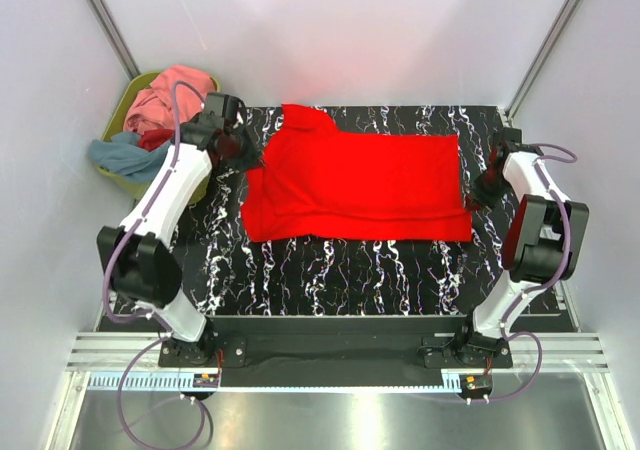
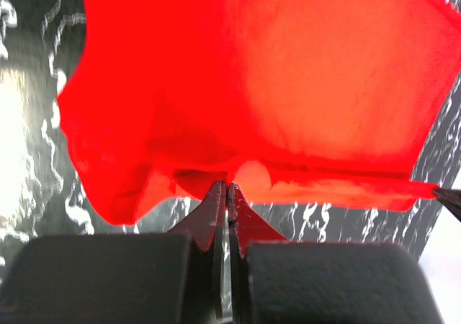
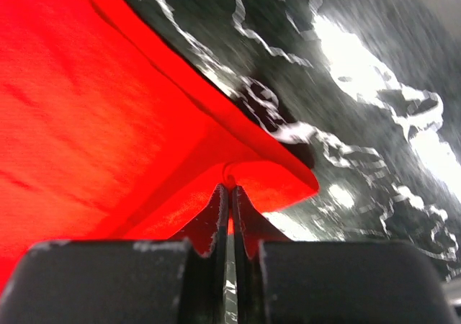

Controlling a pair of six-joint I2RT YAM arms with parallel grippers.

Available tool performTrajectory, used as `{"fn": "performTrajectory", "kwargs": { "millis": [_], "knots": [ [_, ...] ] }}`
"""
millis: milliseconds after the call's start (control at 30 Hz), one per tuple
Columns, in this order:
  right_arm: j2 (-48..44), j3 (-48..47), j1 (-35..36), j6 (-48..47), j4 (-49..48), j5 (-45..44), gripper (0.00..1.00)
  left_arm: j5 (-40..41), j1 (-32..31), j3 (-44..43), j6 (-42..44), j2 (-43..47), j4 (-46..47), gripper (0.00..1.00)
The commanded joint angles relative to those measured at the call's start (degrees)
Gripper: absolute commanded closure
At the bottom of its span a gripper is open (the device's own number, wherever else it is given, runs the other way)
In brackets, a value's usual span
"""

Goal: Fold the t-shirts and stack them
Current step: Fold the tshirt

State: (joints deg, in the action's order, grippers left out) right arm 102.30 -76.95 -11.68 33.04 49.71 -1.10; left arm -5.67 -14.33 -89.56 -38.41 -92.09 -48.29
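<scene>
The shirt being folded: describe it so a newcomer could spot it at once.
In the middle of the black white-veined tabletop lies a bright red cloth t-shirt, spread out. Unlike the pink and grey-blue shirts heaped in the olive-green plastic basket, it alone lies on the table.

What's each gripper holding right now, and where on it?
Both hold the red t-shirt: the left gripper is shut on a fold at the edge on its side, and the right gripper is shut on the opposite edge, close to a corner.
</scene>
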Motion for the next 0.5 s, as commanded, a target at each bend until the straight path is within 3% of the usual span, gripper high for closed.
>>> {"fn": "performTrajectory", "kwargs": {
  "millis": [0,467],
  "knots": [
    [2.5,-5.4,0.3,-2.7,0.2,1.0,1.00,-2.7,1.1,-7.2,3.0,-5.1,1.9,1.00],
    [12.5,-14.4,0.2,-3.7,1.6,4.1,1.00,-6.5,3.3,-20.6,4.0,-18.1,1.8,1.00]
  ]
}}
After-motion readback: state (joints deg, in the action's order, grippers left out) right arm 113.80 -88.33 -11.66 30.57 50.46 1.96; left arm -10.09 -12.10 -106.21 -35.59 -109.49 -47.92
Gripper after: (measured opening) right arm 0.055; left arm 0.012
